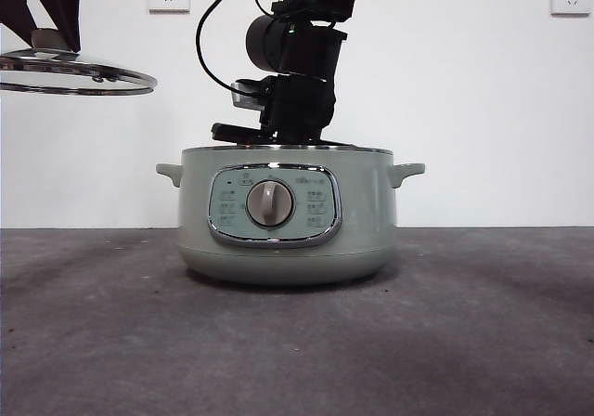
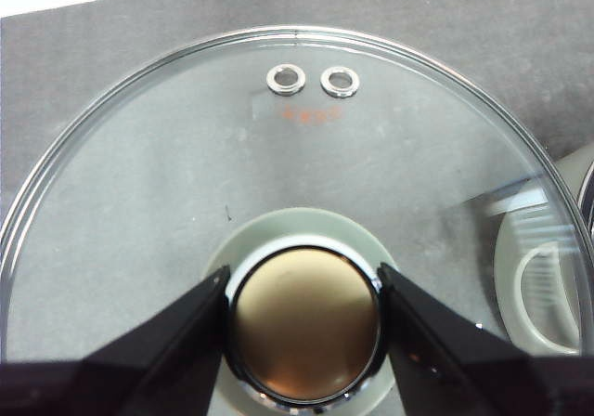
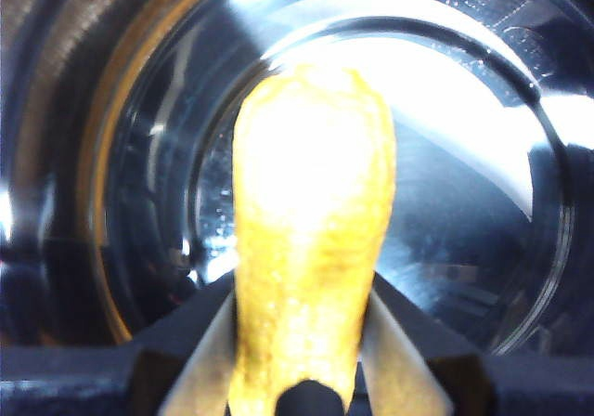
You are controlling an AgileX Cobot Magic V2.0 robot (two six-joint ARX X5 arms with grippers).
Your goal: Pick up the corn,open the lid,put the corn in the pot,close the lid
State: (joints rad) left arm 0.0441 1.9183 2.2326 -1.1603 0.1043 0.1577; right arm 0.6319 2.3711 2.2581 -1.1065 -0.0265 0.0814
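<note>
Left gripper [image 2: 304, 305]: clamped on the lid's knob [image 2: 304, 323], 1 jaw on each side, holding the lid [image 2: 278, 156] up in the air, off to one side of the pot and clear of its rim.
Right gripper [image 3: 306, 342]: closed around the corn [image 3: 311, 249], reaching down into the open mouth of the pot [image 1: 288, 216]; in the front view this arm stands dark over the pot's middle.
Corn, place: inside the pot's mouth, above the shiny steel bowl [image 3: 464, 202], not yet let go. Whether it touches the bottom I cannot tell.
Corn, axis: long axis lies crosswise to the fingers, roughly level over the bowl, the free rounded end pointing to the top of the wrist view, the other end pinched.
Corn, handling: looks light, stiff and faintly ribbed by its kernel rows, so it should grip well across its girth; it may roll on the steel once dropped.
Lid, handling: glass with a steel rim, so breakable and fairly heavy; the knob is the only safe hold, and it should come down level onto the rim.
Step, as I judge it: 2 parts done, release comes next, then closing.
</note>
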